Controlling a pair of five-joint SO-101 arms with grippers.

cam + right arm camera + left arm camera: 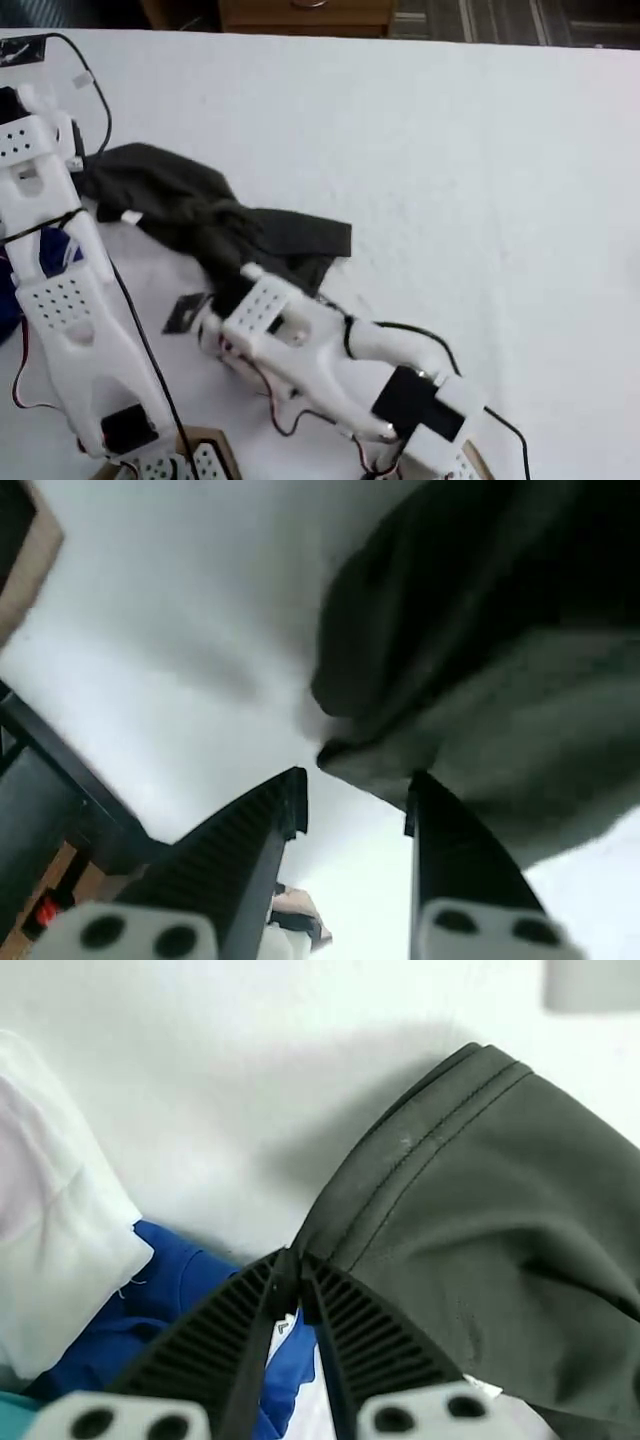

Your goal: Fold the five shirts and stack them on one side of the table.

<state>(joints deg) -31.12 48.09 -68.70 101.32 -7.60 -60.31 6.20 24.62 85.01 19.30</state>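
Note:
A dark grey shirt [200, 215] lies crumpled on the white table [450, 170], left of centre. My left gripper [296, 1282] is shut on a stitched hem of this dark shirt [480, 1220]; in the high view the left gripper [78, 165] sits at the shirt's left end. My right gripper [355, 785] is open, and an edge of the dark shirt [480, 680] hangs just past its fingertips. From above, the right gripper [215, 298] is at the shirt's near edge. A white cloth [50, 1230] and a blue cloth [160, 1300] lie beside the left gripper.
A blue cloth [10, 295] shows at the table's left edge, behind the left arm. Wooden furniture [305, 15] stands beyond the far edge. Both arm bases and their cables [420, 340] take up the near edge. The white tabletop extends right and far.

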